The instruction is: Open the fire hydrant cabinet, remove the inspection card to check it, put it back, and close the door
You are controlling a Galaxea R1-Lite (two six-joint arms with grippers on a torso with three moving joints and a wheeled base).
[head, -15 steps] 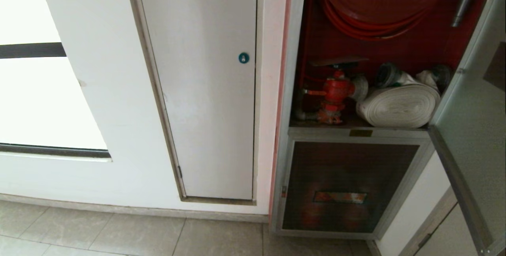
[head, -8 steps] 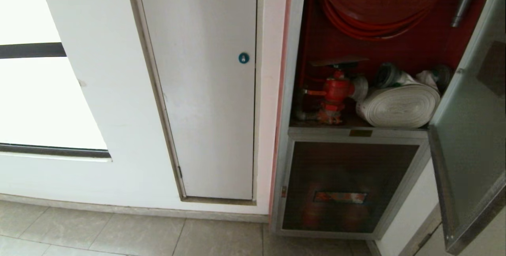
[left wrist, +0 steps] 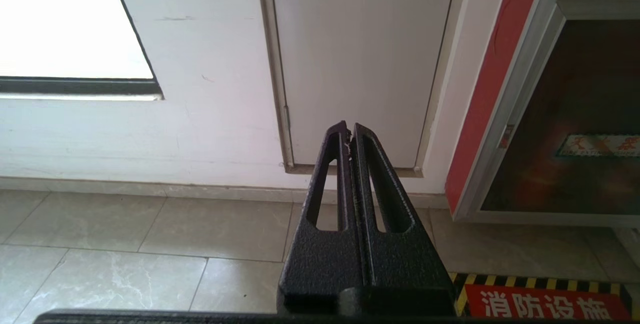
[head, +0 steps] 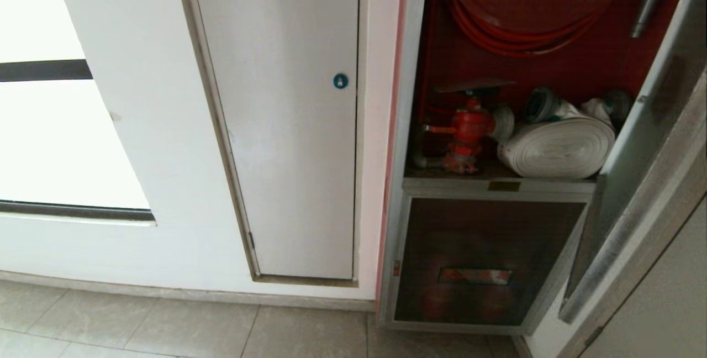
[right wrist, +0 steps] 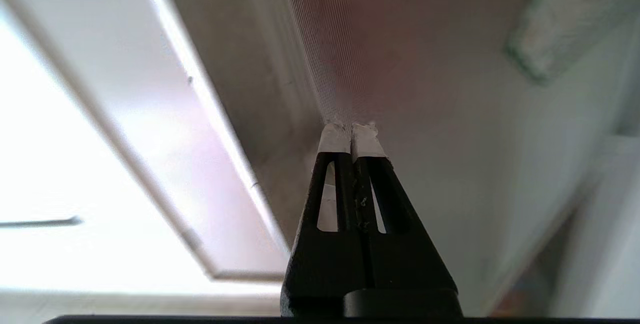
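Note:
The fire hydrant cabinet (head: 580, 76) stands open in the head view, with a red hose reel (head: 530, 4), a red valve (head: 468, 126) and a white rolled hose (head: 558, 145) inside. Its door (head: 624, 236) hangs partly swung in at the right edge, its silver frame slanting across the cabinet's right side. My right gripper (right wrist: 352, 131) is shut with nothing in it, and its white-taped tips rest against the door's pane (right wrist: 450, 89). It is outside the head view. My left gripper (left wrist: 348, 131) is shut and empty, held low and pointing at the wall. The inspection card is out of view.
A plain white panel (head: 287, 126) with a blue round lock (head: 341, 80) is left of the cabinet. Below the opening is a dark glass panel (head: 480, 225) with an orange label. A bright window (head: 44, 142) is far left. A red floor marking (left wrist: 545, 304) lies on the tiles.
The door has swung in from the right toward the cabinet opening, and its edge now hides more of the cabinet's right side. The rest of the head view is unchanged.

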